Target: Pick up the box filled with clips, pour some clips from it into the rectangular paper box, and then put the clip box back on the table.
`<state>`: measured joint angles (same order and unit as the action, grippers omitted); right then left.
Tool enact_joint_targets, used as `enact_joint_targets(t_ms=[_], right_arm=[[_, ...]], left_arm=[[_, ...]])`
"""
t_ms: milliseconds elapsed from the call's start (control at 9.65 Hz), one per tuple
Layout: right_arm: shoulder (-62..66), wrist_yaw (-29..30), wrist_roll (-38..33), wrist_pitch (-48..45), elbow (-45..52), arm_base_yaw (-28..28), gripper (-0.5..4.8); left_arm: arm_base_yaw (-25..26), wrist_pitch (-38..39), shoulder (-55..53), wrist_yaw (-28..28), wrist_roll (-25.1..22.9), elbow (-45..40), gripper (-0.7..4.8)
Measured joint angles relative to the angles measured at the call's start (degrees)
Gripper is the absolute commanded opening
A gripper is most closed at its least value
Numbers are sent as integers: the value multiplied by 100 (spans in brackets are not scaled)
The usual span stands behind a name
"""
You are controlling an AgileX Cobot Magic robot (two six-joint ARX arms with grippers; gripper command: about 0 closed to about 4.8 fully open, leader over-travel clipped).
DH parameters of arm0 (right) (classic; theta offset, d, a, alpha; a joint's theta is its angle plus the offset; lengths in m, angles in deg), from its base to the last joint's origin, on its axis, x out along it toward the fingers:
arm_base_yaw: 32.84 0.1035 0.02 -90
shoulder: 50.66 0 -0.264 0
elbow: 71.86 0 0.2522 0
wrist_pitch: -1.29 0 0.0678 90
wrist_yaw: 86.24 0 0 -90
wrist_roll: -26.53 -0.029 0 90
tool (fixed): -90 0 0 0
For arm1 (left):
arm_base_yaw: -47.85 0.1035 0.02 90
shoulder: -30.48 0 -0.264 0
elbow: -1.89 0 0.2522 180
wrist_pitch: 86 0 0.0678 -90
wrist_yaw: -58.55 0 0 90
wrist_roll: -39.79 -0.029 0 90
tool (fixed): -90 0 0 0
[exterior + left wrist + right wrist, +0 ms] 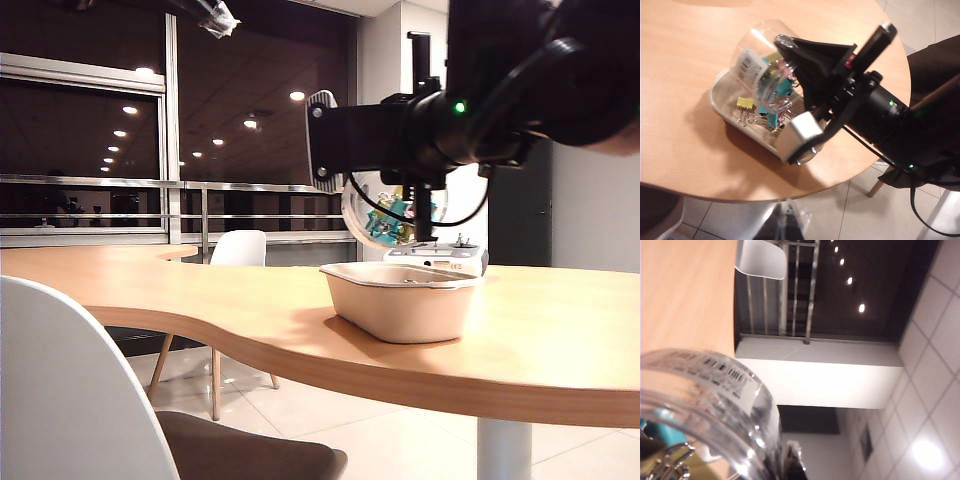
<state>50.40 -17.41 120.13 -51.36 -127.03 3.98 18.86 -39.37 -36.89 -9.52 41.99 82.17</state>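
Light-wood table (pixel 560 340) carries the beige paper tray (pixel 400 300) near its curved edge, and the pouring step is in hand: the right gripper (pixel 790 75) is pinched shut on the clear tub of clips (pixel 757 57), holding it tipped on its side directly above the tray. Seen from the left wrist, a yellow clip (pixel 744 103) and a few teal ones already lie in the tray, at about seven o'clock from the tub's mouth. Next, judging by this, the tub should be righted gently once enough have dropped, then set down on bare table beside the tray. A grey device (pixel 437 257) stands behind the tray, half hidden. The left gripper appears at the top edge of the exterior view, shut on nothing; the tub's mouth is blurred and the right wrist shows only its wall.
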Motion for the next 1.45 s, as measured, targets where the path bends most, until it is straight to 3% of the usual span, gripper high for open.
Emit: enact_joint_targets(t_ms=[311, 1140, 1347, 1451], right_arm=[[0, 26, 245, -409, 57, 37, -2], [162, 146, 348, -136, 59, -216, -2], [221, 210, 866, -962, 94, -37, -1], [249, 149, 1246, -914, 94, -70, -1]], left_arm=[[0, -2, 0, 0, 0, 0, -7], [0, 0, 0, 2, 0, 2, -7], [0, -2, 0, 2, 0, 2, -7], [0, 0, 0, 2, 0, 2, -7]])
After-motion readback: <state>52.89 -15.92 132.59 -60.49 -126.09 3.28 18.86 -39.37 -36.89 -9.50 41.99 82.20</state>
